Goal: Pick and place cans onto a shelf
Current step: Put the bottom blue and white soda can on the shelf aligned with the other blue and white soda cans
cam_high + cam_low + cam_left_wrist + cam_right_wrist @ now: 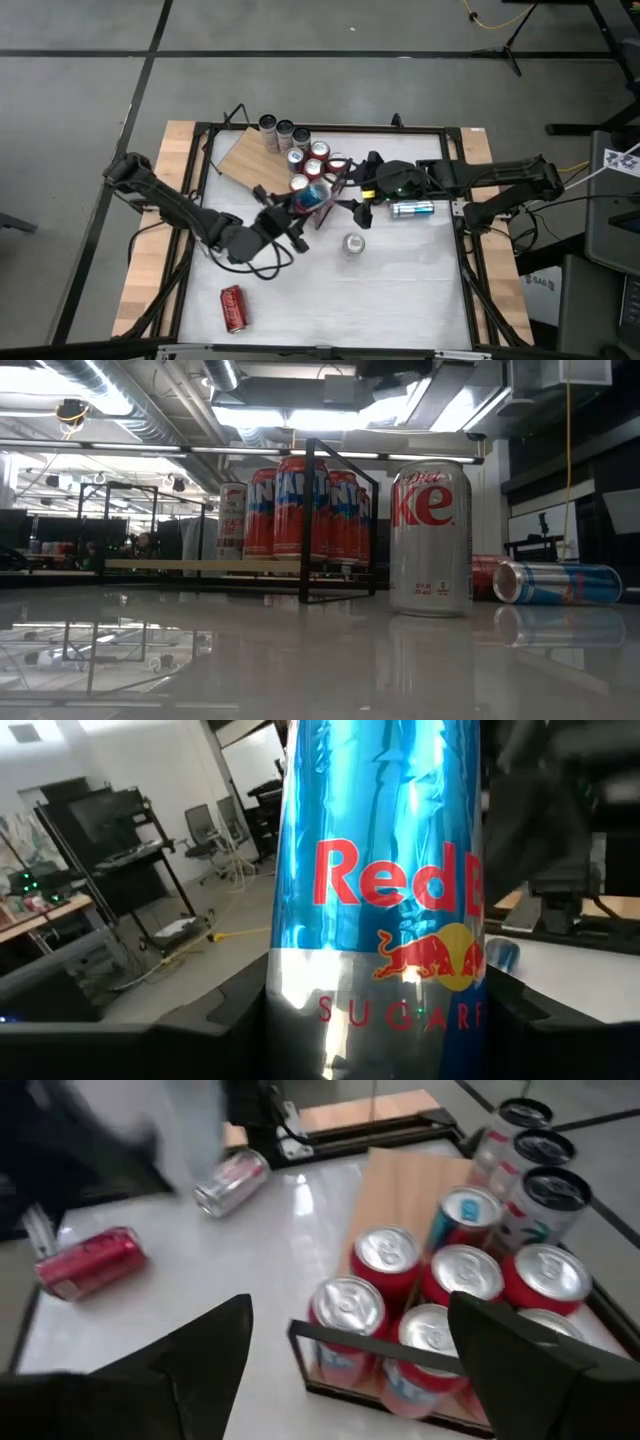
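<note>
The shelf (243, 160) is a light wooden board with a thin black frame, at the table's far left of centre. Several cans (400, 1295) stand on it, mostly red with silver tops, with slim dark-topped ones (283, 133) at its far edge. My left gripper (303, 207) is shut on a blue-and-silver can (380, 890) just off the shelf's near right end. My right gripper (350, 1355) hangs open above the shelf's right end, slanting down over the standing cans, with nothing between its fingers. Neither gripper shows in the low view. My left gripper pinches the blue-and-silver can's round wall (290, 1010) between its two fingers (225, 1020), one on each side of the lower body. The fingers come in level from the table's near left. The can stands roughly upright in the hold, lifted clear of the table.
A silver can (430, 538) stands upright on the table near the centre. A blue-and-silver can (412, 209) lies on its side to the right of it. A red can (232, 306) lies near the table's near left corner. A black frame (462, 230) rims the table.
</note>
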Available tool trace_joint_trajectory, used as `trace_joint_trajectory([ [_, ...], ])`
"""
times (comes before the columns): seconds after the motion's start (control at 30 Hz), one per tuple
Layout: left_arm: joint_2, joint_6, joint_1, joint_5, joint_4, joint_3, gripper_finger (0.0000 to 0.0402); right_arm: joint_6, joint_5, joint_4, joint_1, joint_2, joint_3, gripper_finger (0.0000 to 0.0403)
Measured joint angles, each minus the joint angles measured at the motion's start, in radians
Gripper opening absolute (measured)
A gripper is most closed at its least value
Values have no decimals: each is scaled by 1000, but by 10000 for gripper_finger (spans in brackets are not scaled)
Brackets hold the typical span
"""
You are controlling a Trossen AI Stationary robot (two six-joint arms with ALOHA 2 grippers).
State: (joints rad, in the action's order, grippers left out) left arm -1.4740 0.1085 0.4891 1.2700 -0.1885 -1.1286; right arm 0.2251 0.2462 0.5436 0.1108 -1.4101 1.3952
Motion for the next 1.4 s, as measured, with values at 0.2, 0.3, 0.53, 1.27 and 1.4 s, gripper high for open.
trace_joint_trajectory([
  [0.2,152,-91,10,63,257,0,215,-25,6,27,0,0,0,328],
  [0.3,256,-335,10,111,537,21,215,-26,6,36,0,0,0,328],
  [0.53,461,-1031,16,230,950,294,215,-54,5,34,0,0,0,328],
  [1.27,264,-1025,-174,128,18,801,215,-246,-26,-108,-18,-45,0,328],
  [1.4,211,-891,-222,95,-137,800,215,-257,-51,-104,-59,-48,0,328],
])
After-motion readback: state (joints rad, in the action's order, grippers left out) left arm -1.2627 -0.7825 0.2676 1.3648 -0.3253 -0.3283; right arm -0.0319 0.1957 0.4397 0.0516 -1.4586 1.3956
